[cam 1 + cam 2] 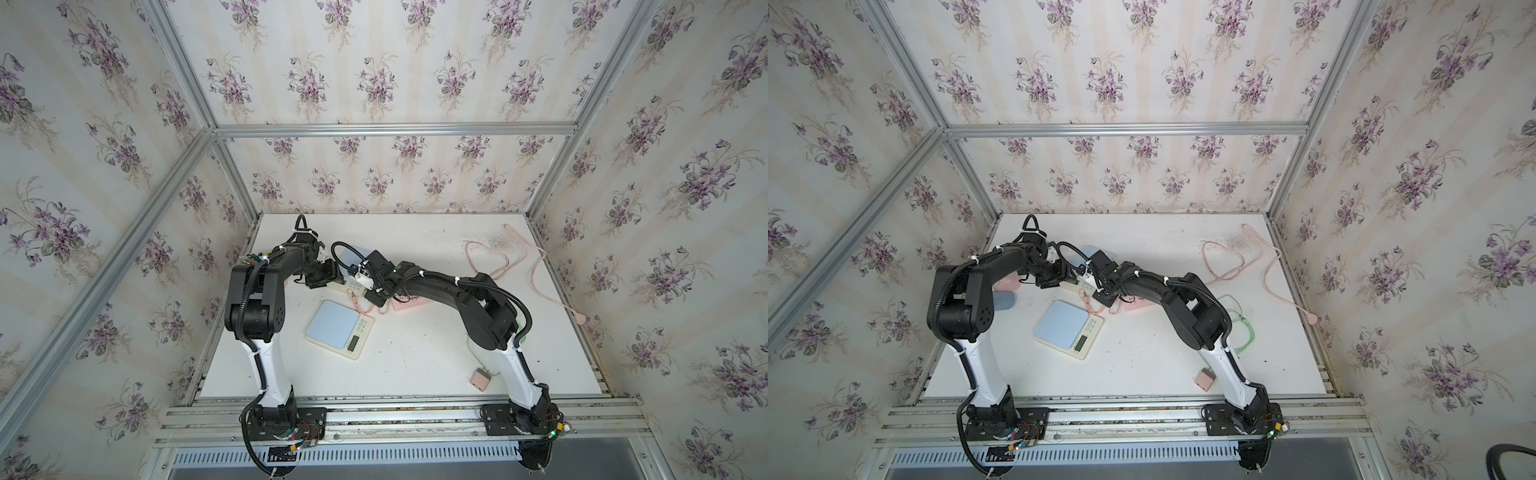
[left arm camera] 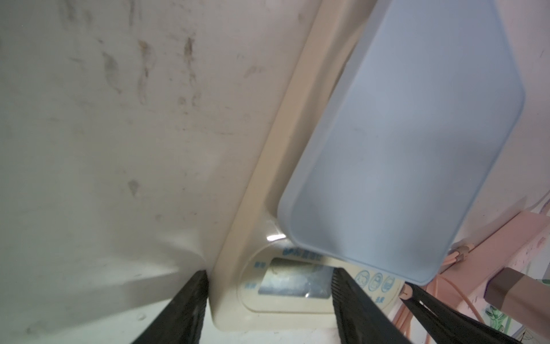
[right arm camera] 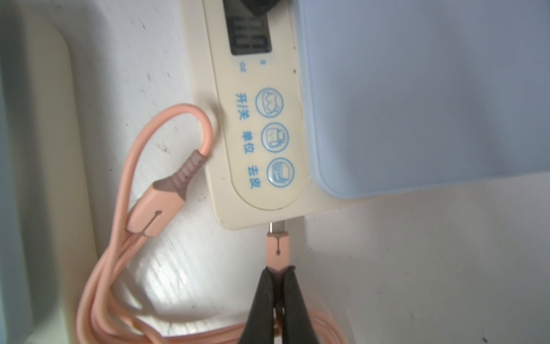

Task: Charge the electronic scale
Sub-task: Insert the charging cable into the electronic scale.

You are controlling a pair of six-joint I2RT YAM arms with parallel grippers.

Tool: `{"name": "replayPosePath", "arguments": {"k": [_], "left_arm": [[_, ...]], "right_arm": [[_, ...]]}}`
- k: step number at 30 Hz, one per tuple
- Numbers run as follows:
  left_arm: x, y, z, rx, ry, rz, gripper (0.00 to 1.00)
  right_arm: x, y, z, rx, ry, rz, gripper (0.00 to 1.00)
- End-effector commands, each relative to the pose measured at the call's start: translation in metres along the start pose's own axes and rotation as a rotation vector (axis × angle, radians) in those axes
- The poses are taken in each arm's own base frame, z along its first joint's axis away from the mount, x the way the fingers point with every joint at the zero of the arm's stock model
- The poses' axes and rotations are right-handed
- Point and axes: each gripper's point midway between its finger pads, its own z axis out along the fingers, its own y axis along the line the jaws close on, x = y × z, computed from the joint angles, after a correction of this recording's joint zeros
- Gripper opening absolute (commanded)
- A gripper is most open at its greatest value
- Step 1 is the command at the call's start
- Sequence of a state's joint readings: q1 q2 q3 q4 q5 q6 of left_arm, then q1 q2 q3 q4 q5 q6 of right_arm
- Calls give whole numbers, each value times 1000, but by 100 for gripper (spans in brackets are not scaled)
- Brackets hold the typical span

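Right gripper (image 3: 278,269): clamped tight on pink plug (image 3: 278,247); metal tip at port in scale (image 3: 262,149) edge, part exposed. Scale toward rear of table (image 1: 415,365), between arms. Left gripper (image 2: 268,303): jaws apart, straddling display corner (bracing, likely). Push straight along plug axis; no tilt; stop when metal hidden.

Floral wallpaper (image 1: 374,75), small pink block (image 1: 480,379) on white table (image 1: 415,365), green cord (image 1: 1249,327) nearby

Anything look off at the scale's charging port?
Yes. The pink plug pinched in the right end effector meets the edge of the scale with its bare metal tip showing, so it looks not fully seated. A second plug lies loose beside the scale. Nothing looks spilled or broken.
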State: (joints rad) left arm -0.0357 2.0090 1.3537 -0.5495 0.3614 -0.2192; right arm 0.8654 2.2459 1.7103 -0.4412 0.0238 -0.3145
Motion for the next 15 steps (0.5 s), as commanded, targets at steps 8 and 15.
{"name": "replayPosePath", "arguments": {"k": [8, 15], "left_arm": [[38, -10, 16, 16, 113, 14, 67], [47, -24, 20, 35, 135, 42, 66]], "right_arm": [[-31, 5, 9, -59, -47, -46, 0], [-51, 6, 18, -90, -72, -57, 0]]}}
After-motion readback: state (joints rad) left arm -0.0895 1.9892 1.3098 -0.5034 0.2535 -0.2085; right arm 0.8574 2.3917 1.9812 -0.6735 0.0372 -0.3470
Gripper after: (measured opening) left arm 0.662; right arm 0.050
